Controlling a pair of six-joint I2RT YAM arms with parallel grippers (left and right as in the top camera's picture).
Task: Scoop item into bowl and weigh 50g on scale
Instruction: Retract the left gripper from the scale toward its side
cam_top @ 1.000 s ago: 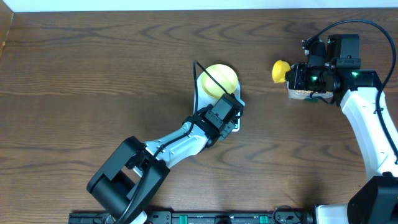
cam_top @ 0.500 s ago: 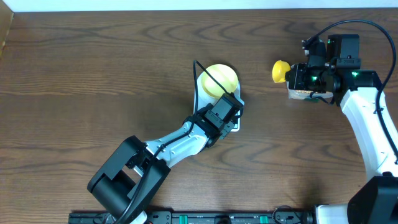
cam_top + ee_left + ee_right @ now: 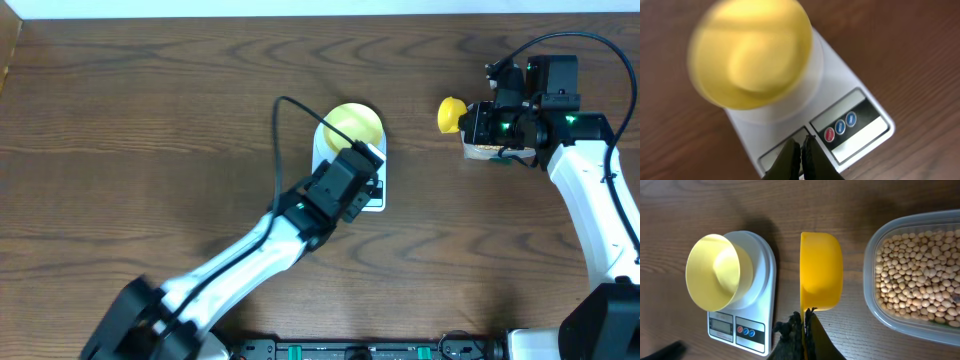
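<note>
Scale (image 3: pixel 765 300) sits about the middle of the bench (image 3: pixel 150 100), a little toward the far edge. Pale-yellow bowl (image 3: pixel 715 272) stands on its platform. Left tool (image 3: pixel 802 145) is over the scale's display end, fingers pressed together on nothing; cannot tell if it touches. Right tool (image 3: pixel 803 322) is toward the far right corner, clamped on a bright-yellow scoop (image 3: pixel 821 270). The scoop is turned on its side, rim facing the scale, between scale and tub (image 3: pixel 869 275). Beans (image 3: pixel 920 270) lie in the clear tub, just beside the scoop. Display reading not legible.
</note>
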